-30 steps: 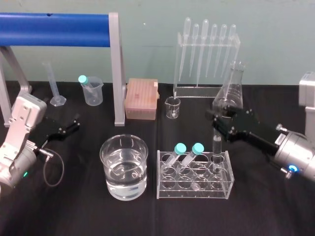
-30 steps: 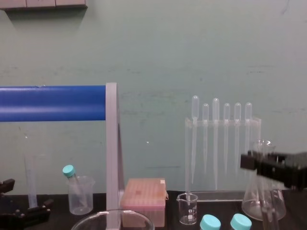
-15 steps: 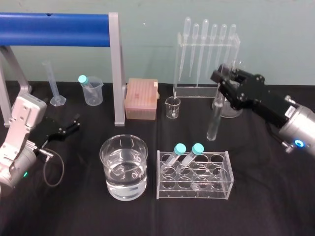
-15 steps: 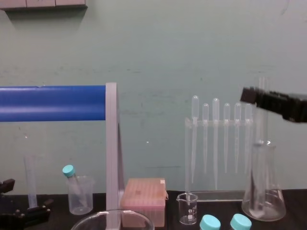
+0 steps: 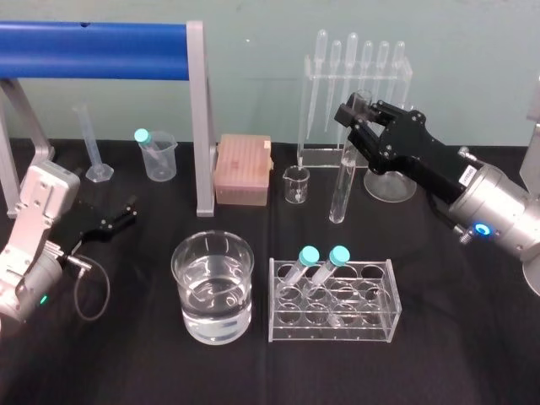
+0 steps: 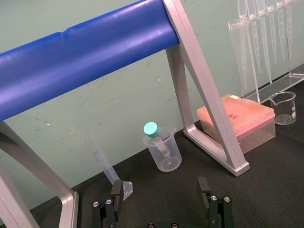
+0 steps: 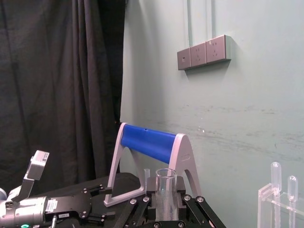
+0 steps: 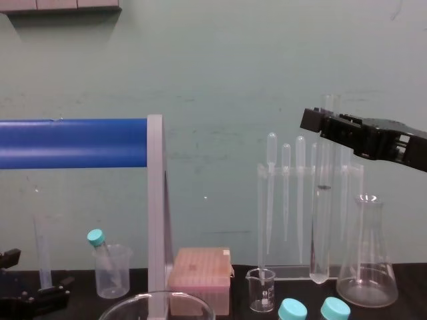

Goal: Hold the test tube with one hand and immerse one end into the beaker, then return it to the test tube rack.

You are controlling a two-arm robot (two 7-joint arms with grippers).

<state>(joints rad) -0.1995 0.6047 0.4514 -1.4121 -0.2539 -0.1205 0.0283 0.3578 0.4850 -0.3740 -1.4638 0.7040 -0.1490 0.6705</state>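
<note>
- Test tube — gripped near its mouth, close to upright, hanging in the air behind the rack, to the rt of the beaker, touching neither.
- Right gripper: jaws clamped on tube's upper end.
- Left gripper low at left of table — jaws apart, holding nothing.

Clear test tube hangs nearly upright midair, apart from the wide, liquid-filled beaker.
</note>
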